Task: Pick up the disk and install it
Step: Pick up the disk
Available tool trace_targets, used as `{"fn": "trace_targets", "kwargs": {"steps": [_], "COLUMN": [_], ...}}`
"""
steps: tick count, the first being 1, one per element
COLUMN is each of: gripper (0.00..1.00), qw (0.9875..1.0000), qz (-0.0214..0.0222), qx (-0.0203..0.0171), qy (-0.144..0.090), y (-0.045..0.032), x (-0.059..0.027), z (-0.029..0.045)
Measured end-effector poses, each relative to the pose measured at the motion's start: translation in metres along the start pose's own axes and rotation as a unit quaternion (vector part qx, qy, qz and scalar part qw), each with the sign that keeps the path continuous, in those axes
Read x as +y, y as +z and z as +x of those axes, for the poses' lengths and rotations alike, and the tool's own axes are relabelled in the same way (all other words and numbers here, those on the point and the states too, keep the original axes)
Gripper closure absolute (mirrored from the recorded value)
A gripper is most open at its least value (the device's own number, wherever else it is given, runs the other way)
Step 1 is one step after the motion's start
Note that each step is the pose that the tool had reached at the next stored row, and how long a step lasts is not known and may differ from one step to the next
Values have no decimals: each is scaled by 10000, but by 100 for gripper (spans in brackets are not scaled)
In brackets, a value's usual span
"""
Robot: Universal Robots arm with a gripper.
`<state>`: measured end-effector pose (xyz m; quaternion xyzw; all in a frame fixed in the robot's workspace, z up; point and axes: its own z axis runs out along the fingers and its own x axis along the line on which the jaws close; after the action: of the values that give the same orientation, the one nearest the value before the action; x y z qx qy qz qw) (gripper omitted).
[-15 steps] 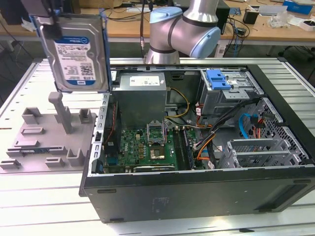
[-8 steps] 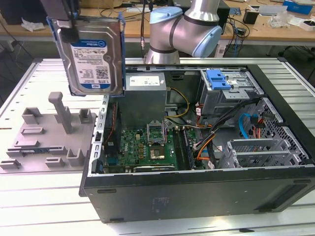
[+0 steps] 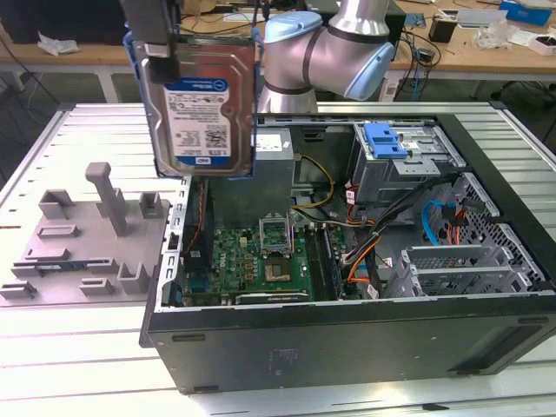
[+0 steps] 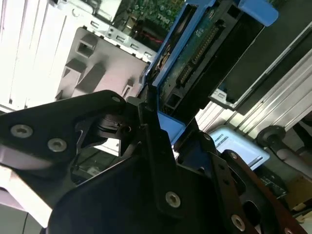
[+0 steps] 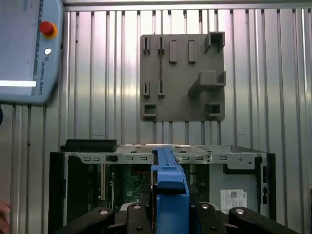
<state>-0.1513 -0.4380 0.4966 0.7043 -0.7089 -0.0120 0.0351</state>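
Note:
The disk (image 3: 201,109) hangs upright in the air, a silver-grey hard drive with a white-and-blue label in a blue bracket. It is above the open computer case's wall (image 3: 165,261) on the exterior view's left. My gripper (image 3: 162,48) is shut on its top edge. In the second wrist view the black fingers (image 4: 151,131) clamp the blue bracket of the disk (image 4: 195,58) from both sides. The first wrist view looks down along the disk's blue edge (image 5: 168,178), held in my gripper (image 5: 168,214), above the case.
Inside the case lie a green motherboard (image 3: 261,261), cables, a power supply (image 3: 274,148) and a metal drive cage with a light-blue latch (image 3: 387,143). A grey fixture plate (image 3: 87,234) lies on the slatted table beside the case. A teach pendant (image 5: 29,48) rests on the table.

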Motion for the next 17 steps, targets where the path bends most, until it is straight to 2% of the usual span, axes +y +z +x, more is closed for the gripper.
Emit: {"fn": "trace_targets", "kwargs": {"steps": [8,17], "gripper": [64,64], "qw": [10000,10000], "qz": [-2,-2], "qx": [0,0], "qy": [-1,-1], "y": [-21,-37], "x": [-365,-690], "z": [178,355]}}
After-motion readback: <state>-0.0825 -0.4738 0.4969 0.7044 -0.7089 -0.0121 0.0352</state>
